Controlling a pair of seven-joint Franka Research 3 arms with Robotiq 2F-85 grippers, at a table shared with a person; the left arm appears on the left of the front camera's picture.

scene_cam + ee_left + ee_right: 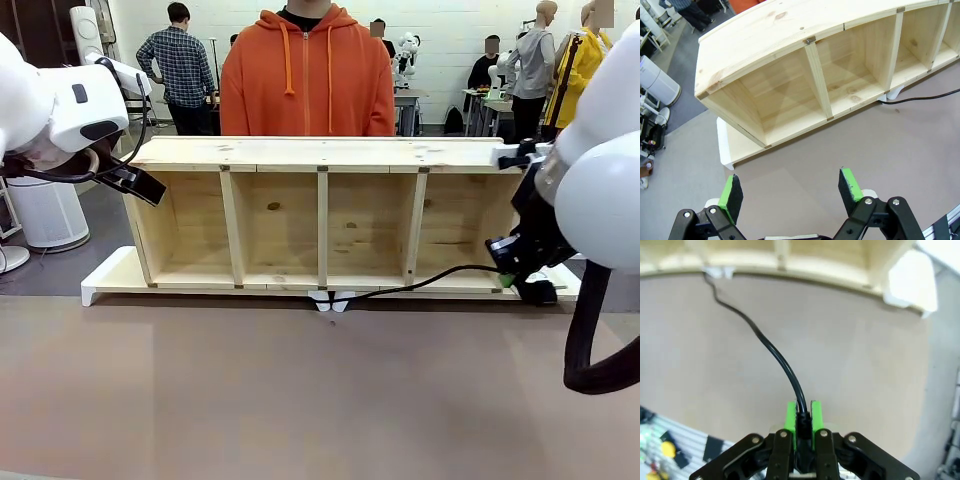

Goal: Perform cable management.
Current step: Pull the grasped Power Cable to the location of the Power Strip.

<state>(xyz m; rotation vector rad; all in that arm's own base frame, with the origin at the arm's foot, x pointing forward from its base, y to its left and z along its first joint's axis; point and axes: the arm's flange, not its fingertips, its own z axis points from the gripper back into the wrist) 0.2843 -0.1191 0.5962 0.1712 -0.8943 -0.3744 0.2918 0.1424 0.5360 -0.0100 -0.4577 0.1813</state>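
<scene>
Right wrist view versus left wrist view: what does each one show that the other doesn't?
Right wrist: the right gripper shut on the cable, which runs off across the table toward the shelf. Left wrist: the left gripper open above bare table, plus the shelf's top board and open compartments. Both: a stretch of cable, the shelf's lower front edge, the table.

No legible text, label, brand mark, number or sign can be read on any surface in the three views. The small yellow and green items [657,450] at the edge of the right wrist view are too blurred to show any print.
</scene>
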